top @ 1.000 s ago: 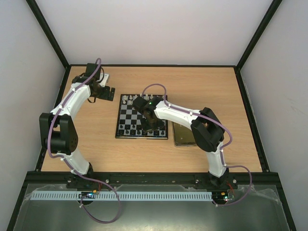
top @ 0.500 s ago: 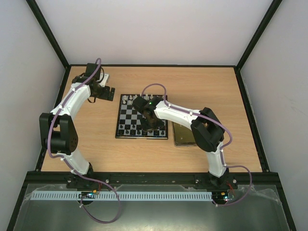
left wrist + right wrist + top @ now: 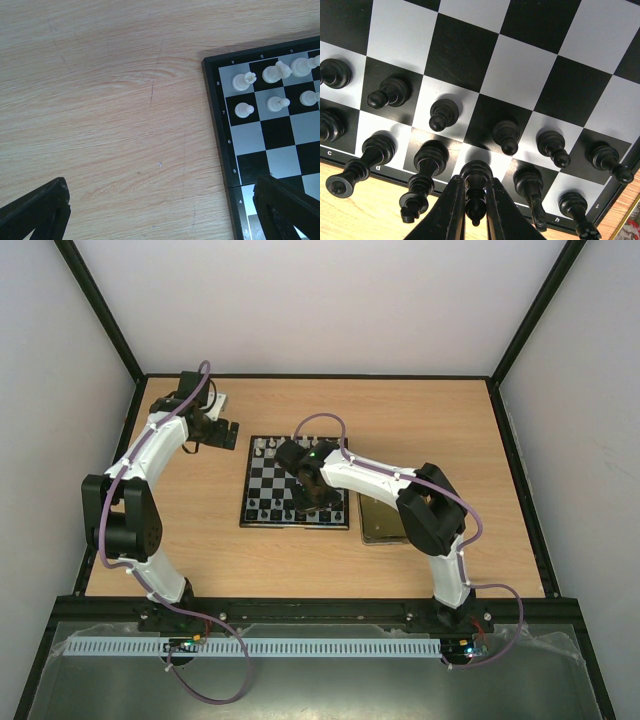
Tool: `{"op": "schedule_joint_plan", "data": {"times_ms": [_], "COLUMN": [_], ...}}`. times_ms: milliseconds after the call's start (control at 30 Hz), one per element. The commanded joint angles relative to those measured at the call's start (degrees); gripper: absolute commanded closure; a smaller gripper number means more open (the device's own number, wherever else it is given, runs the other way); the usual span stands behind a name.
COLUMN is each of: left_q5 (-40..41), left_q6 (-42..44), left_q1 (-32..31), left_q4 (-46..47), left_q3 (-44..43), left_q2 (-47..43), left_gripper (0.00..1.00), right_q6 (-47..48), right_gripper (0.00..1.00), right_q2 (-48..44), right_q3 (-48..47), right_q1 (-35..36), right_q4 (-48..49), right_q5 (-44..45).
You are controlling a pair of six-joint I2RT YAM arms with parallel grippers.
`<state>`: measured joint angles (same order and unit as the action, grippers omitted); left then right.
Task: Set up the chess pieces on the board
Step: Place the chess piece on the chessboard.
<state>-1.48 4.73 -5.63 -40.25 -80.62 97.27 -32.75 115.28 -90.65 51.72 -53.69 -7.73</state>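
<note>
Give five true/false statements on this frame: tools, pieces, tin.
1. The left tool is open and holds nothing. True.
2. White pieces stand at the board corner in the left wrist view. True.
3. The right tool is over the white pieces. False: its fingers flank a black piece in the black back row.
4. The tin lies left of the board in the top view. False: it lies to the right.
5. The middle squares are crowded. False: those in view are bare.
</note>
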Motion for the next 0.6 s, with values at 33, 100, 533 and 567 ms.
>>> {"op": "schedule_joint_plan", "data": {"times_ms": [33, 100, 533, 567], "left_q5": [0.33, 0.34, 0.33, 0.33], "left_q6": [0.04, 0.05, 0.13, 0.11], "left_q1": [-0.26, -0.26, -0.26, -0.26], "left_q4": [-0.88, -0.9, -0.75, -0.79], "left_q3": [-1.07, -1.12, -0.93, -0.96], "left_q2": [0.37, 0.47, 0.37, 0.44], "left_gripper": [0.0, 0.0, 0.0, 0.0], "right_q6": [0.15, 0.15, 0.28, 0.32], "right_gripper": [0.88, 0.88, 0.88, 0.88], "right_q2": [0.81, 0.82, 0.89, 0.9], "right_q3": [-0.28, -0.3, 1.72, 1.66], "right_q1": [-0.12, -0.12, -0.06, -0.11], "right_q4": [-0.05, -0.01, 0.34, 0.27], "right_q5": [0.87, 0.85, 0.59, 0.56]}}
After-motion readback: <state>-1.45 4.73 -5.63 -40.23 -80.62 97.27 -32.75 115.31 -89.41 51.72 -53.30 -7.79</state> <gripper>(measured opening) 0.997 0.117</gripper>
